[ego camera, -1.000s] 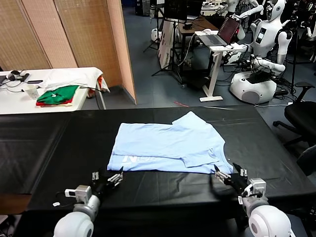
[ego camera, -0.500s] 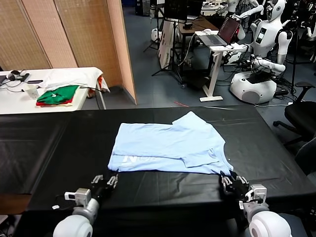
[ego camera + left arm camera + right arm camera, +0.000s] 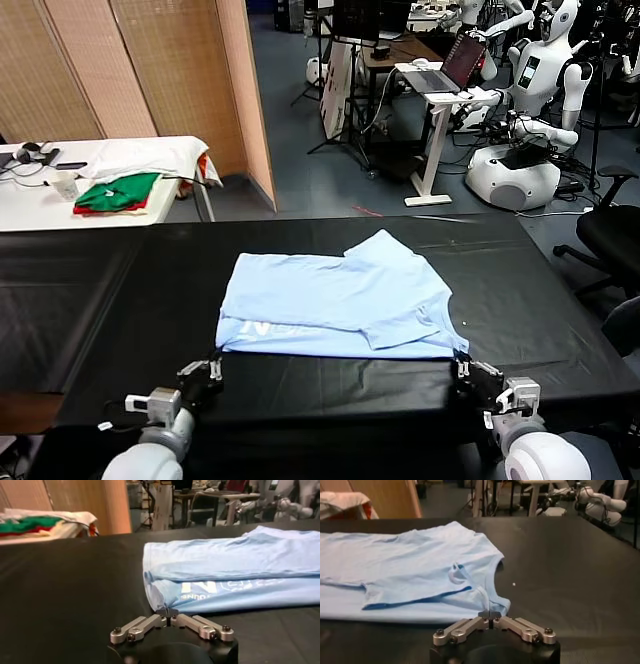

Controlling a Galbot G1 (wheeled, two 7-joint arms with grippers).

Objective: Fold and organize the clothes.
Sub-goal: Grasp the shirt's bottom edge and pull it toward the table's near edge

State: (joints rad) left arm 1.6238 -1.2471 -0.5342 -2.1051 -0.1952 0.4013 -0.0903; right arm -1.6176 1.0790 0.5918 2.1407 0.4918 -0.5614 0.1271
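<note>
Up top in the head view, the light-blue T-shirt [image 3: 335,305] is lying on the black table [image 3: 90,300]. Left wrist view: left gripper [image 3: 169,615] is pinching its corner. Right wrist view: right gripper [image 3: 490,614] is pinching its other corner

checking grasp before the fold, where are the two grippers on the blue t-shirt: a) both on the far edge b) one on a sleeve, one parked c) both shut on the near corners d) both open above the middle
c: the left gripper and the right gripper are each shut on a near corner of the T-shirt.
</note>
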